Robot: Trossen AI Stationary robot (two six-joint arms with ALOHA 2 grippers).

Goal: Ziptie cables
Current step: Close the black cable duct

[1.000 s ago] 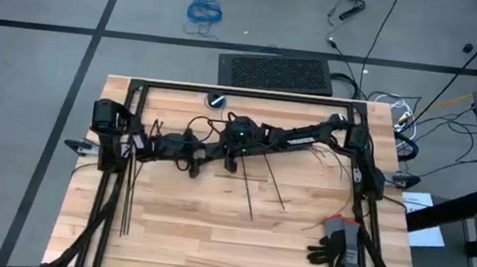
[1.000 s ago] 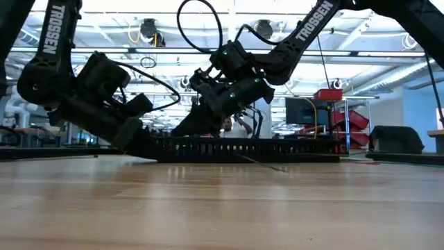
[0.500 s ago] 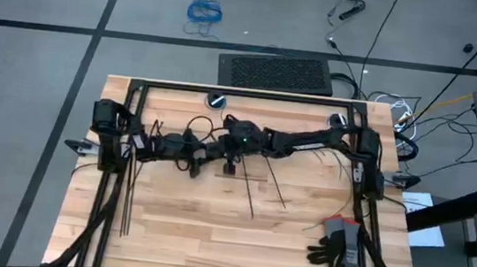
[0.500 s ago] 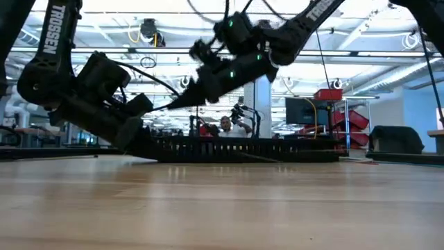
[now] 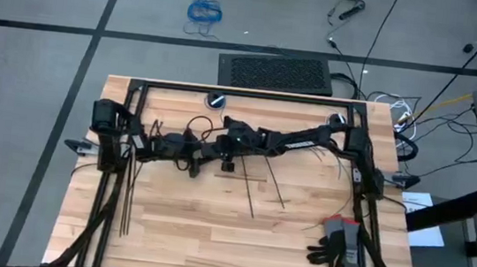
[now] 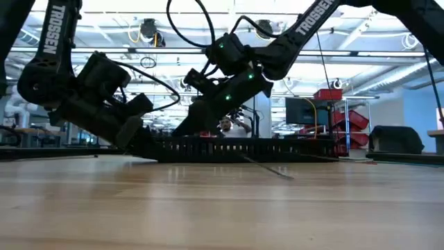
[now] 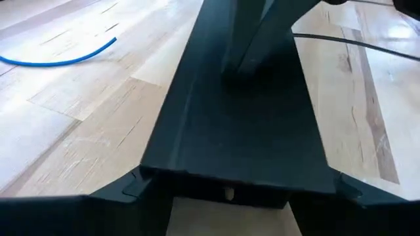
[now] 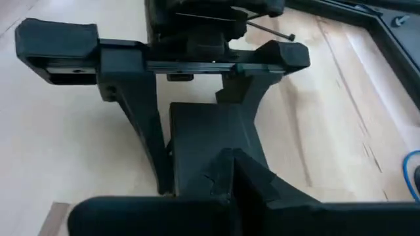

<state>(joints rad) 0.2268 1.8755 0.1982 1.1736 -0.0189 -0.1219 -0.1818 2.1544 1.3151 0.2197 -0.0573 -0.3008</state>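
High view: left gripper (image 5: 205,152) and right gripper (image 5: 222,146) are crowded over the slotted bar (image 6: 243,147) — finger states cannot be told. Zipties (image 5: 128,195) lie left; cables (image 5: 329,157) right. Collision is risked — grippers nearly touch.

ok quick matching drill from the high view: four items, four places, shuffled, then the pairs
Items:
1. gloves
2. coiled blue cable
3. black mat
4. zipties lying together

Places:
A. on the floor, right by the table's edge
B. on the table, left side
C. on the table, right side
D. on the floor, well away from the table

Pairs: 1-C, 2-D, 3-A, 4-B
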